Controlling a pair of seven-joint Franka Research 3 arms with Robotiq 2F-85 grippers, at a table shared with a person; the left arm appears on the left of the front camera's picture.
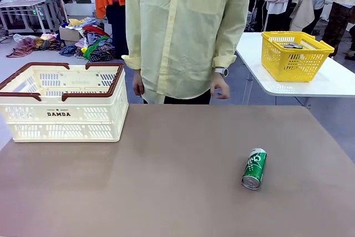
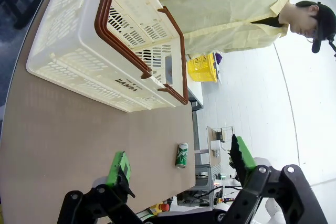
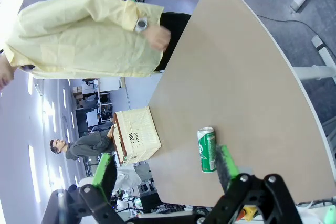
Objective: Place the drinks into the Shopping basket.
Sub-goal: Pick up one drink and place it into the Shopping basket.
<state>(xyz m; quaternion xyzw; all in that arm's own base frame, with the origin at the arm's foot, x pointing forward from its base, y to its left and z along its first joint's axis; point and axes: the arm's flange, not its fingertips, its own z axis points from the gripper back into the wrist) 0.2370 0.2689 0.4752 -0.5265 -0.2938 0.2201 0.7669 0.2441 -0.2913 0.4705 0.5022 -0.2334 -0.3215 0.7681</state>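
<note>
Front view: 1 green can (image 1: 254, 169), white lettering, on side.

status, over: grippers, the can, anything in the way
Left gripper open, right gripper open, both empty. Green can on its side, right of centre. Shopping basket far left. Nothing between them.

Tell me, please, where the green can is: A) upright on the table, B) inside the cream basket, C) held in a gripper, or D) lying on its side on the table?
D: the green can lies on its side on the brown table, apart from the Shopping basket.
</note>
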